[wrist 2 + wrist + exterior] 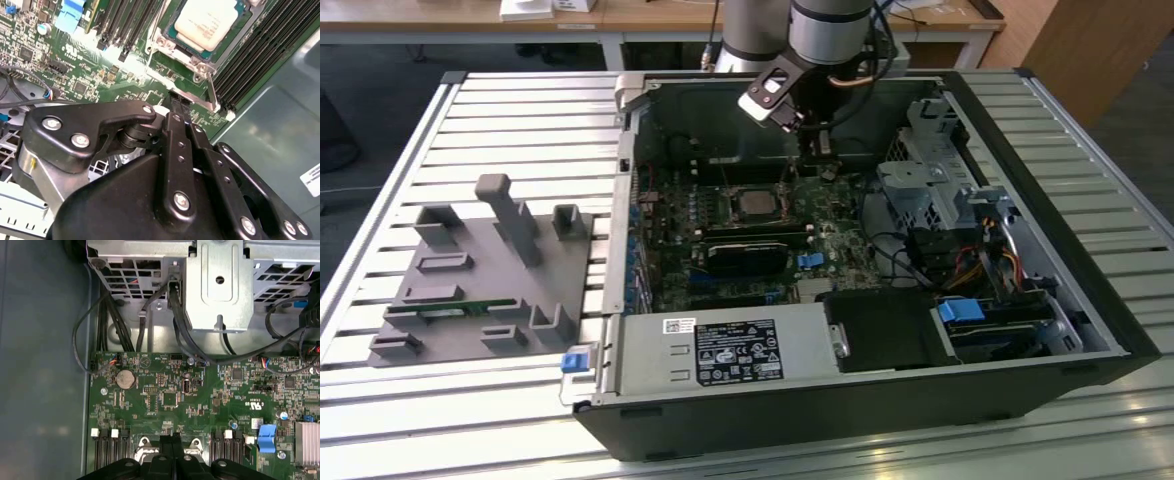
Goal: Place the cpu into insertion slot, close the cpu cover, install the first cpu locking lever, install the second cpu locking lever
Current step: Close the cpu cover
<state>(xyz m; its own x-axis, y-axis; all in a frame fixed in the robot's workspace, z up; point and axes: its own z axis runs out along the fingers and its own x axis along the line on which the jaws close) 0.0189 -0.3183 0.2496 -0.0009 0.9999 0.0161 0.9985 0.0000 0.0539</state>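
Silvery-beige cpu [205, 22] sat in the insertion slot [169, 22], with the cpu cover [175, 50] lying flat around it. Gripper [179, 102] was clenched, fingers pressed together, tips just beside the slot's edge, over the green motherboard [100, 65].

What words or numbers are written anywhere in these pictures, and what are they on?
Large black label on the silvery metal box: print too small to read.
Small white label on the same box: too small to read.
Green circuit board: tiny white markings, too small to read.
White sticker on the grey-green case wall: blurred and cut off.
Nothing can be quoted with certainty.
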